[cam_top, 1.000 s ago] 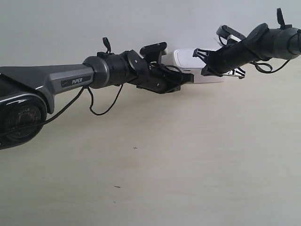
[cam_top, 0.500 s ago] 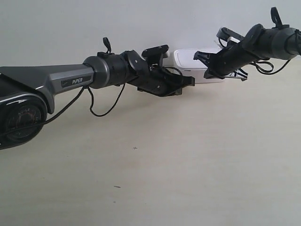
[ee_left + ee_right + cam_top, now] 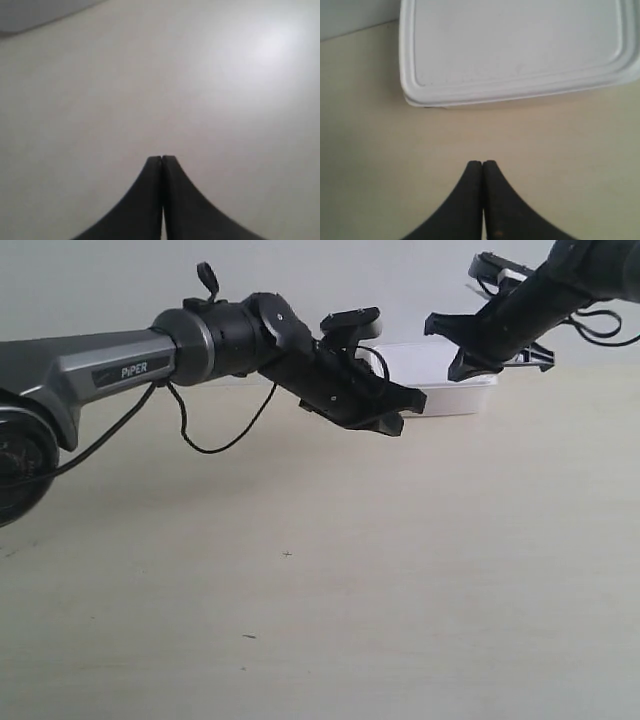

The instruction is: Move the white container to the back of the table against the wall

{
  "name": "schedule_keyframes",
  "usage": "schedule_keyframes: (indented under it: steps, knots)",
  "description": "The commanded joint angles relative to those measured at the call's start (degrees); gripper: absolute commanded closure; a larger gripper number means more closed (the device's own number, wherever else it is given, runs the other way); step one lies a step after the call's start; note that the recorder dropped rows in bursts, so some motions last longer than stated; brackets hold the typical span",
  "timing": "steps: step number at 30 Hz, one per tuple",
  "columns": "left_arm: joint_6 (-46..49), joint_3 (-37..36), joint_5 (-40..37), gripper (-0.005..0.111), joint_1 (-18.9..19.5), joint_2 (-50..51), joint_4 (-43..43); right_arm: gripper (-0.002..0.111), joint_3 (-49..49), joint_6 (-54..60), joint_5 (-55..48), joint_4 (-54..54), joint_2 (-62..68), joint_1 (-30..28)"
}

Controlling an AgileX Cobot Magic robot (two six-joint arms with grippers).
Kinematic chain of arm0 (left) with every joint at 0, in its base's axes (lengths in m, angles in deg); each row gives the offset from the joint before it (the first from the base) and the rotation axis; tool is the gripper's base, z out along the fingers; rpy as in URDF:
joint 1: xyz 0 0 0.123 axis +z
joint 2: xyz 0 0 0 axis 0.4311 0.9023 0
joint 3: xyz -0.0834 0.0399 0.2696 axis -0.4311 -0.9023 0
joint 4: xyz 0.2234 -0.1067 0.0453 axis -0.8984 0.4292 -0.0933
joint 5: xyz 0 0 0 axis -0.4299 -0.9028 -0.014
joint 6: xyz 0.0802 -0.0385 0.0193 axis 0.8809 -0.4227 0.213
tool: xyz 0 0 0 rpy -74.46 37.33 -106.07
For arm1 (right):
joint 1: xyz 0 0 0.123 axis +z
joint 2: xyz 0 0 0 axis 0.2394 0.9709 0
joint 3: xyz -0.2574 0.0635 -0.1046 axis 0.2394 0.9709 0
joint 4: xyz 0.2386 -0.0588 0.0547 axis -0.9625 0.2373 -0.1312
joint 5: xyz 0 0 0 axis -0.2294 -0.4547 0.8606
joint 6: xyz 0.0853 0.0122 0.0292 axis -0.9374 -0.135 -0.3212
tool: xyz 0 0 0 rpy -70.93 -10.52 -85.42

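Observation:
The white container [image 3: 450, 400] lies flat at the back of the table [image 3: 400, 570], where the table meets the wall [image 3: 300, 280]. In the right wrist view its rimmed lid [image 3: 520, 45] is a short way ahead of my right gripper [image 3: 482, 162], which is shut, empty and not touching it. My left gripper [image 3: 161, 157] is shut too, with only bare tabletop ahead. In the exterior view, the gripper of the arm at the view's left [image 3: 415, 403] hangs in front of the container. The gripper of the arm at the view's right [image 3: 455, 345] hovers over it.
A strip of wall shows in a corner of each wrist view [image 3: 30, 12] [image 3: 350, 15]. The long grey arm [image 3: 120, 365] at the exterior view's left reaches across the back half of the table, with a loose black cable [image 3: 215, 440] hanging under it.
Both arms have lifted. The arm at the exterior view's left rose and reached further right. The other drew up and back to the right, off the container. The container has stayed put.

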Motion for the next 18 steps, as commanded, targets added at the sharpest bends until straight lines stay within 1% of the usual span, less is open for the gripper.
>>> schedule_keyframes:
  steps: [1,4,6,8,11,13,18]
  knots:
    - [2.13,-3.02,-7.84,0.107,-0.54,-5.8,-1.82,0.108,-0.42,1.05,-8.34,5.63,-5.8,-0.13]
    - [3.49,-8.36,-6.48,0.107,-1.28,-11.46,-1.91,0.108,0.55,3.56,-12.76,7.7,-10.02,-0.13]
    - [3.91,-11.92,-4.38,0.107,-1.39,-15.27,-2.17,0.108,2.77,4.31,-13.59,7.06,-13.69,-0.37]
    - [5.2,-16.97,-1.79,0.107,-1.39,-20.79,-2.06,0.108,5.73,5.34,-13.19,5.75,-17.91,-1.07]
    - [7.75,-24.83,1.55,0.107,-1.39,-29.67,-2.16,0.108,11.9,9.96,-12.2,1.03,-26.18,-2.5]
    - [9.59,-32.02,4.75,0.107,-1.39,-36.78,-2.29,0.108,17.36,13.05,-10.45,-2.31,-32.47,-3.45]
    - [12.04,-48.42,14.0,0.107,-0.87,-56.28,-2.29,0.108,32.26,17.62,-4.25,-3.35,-47.75,-3.88]
